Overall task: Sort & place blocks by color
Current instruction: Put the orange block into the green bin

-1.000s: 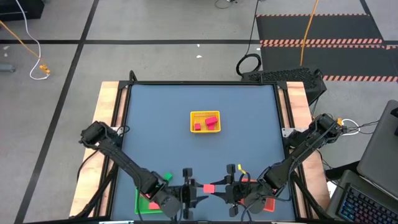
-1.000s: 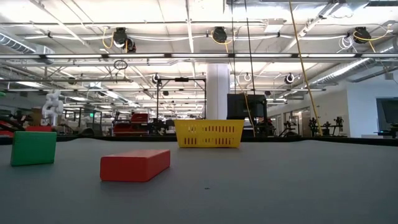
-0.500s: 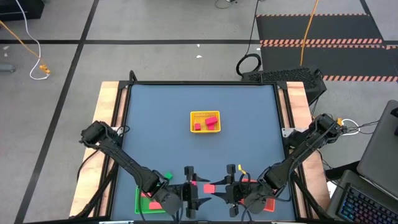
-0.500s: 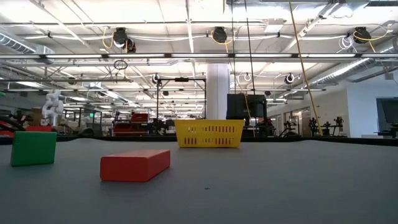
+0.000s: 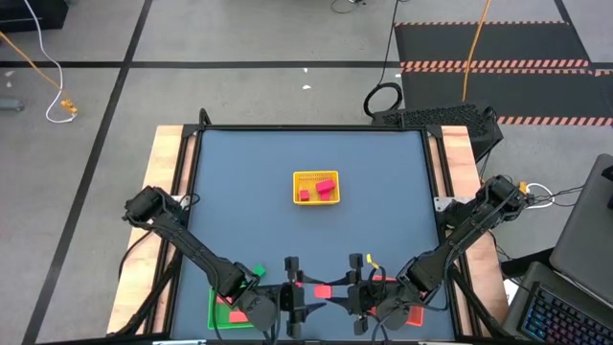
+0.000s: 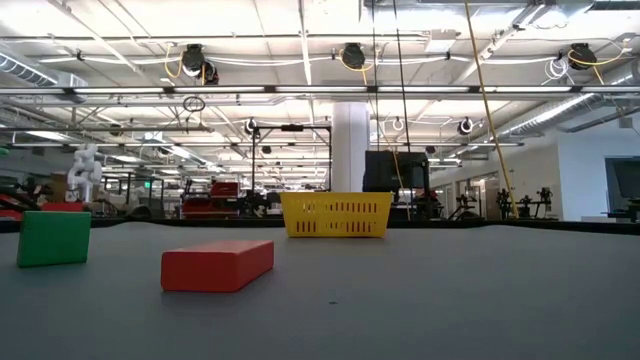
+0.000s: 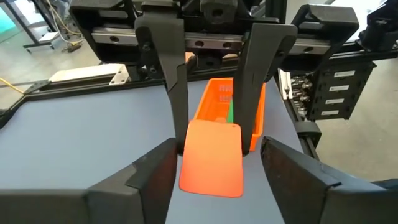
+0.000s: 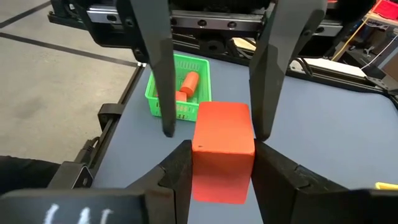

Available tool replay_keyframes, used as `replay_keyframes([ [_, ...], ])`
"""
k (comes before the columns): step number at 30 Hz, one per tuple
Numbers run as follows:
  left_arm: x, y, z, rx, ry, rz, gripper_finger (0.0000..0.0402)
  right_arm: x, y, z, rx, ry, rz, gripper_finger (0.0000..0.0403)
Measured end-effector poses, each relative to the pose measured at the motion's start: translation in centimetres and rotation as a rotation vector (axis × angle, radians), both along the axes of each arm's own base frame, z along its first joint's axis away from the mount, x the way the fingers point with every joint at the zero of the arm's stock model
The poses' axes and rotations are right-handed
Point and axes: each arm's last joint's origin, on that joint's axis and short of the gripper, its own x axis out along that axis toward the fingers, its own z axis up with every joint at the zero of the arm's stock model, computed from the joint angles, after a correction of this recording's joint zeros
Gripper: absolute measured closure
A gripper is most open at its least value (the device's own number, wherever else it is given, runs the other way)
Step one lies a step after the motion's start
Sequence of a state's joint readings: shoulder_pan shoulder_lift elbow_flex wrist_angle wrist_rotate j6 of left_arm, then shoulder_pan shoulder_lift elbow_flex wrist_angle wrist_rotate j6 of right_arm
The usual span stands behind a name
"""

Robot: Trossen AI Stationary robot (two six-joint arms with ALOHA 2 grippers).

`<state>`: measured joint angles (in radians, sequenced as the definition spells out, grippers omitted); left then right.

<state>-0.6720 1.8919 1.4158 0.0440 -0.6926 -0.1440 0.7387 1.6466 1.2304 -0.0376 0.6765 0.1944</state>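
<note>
My right gripper (image 5: 335, 287) is shut on a salmon-red block (image 5: 323, 288) near the table's near edge. My left gripper (image 5: 306, 287) faces it, open. Its fingers (image 8: 163, 81) stand on either side of the block's far end without plainly touching it. The block also shows in the left wrist view (image 7: 211, 158). A green block (image 6: 53, 238) and a red bar (image 6: 218, 265) lie flat on the table. The green block also shows in the high view (image 5: 257, 273). My right gripper pinches the block's two opposite sides (image 8: 200, 171) between its two fingers, at the end nearer its wrist. The fingers come level from the table's right side. The block sticks out beyond the fingertips toward my left gripper and looks clear of the table.
A yellow basket (image 5: 316, 188) with three red blocks stands mid-table. A green basket (image 5: 222, 312) with reddish blocks is at the near left under my left arm. A red-orange basket (image 7: 214, 102) is at the near right under my right arm.
</note>
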Motion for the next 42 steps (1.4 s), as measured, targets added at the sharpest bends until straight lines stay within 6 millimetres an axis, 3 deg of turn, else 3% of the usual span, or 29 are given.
replay_keyframes([
  [13, -0.01, -0.02, -0.06, -0.004, 0.01, -0.015, 0.0256, -0.01, 0.06, 0.02, 0.004, 0.0, 0.009, 0.0283],
  [16, 0.0, -0.07, -0.11, -0.013, 0.023, -0.045, 0.0254, -0.02, 0.07, -0.01, 0.005, 0.001, 0.009, 0.0283],
  [28, 0.06, -0.02, -0.15, -0.012, 0.031, -0.063, 0.0183, -0.01, 0.05, -0.02, 0.001, -0.002, 0.002, 0.0283],
  [33, 0.27, 0.36, -0.25, -0.025, 0.04, -0.046, 0.0194, -0.01, 0.04, -0.01, 0.001, -0.003, 0.0, 0.0283],
  [42, 0.24, 0.83, -0.77, -0.023, 0.092, -0.02, 0.0253, 0.04, 0.01, 0.0, 0.001, -0.007, -0.003, 0.0283],
])
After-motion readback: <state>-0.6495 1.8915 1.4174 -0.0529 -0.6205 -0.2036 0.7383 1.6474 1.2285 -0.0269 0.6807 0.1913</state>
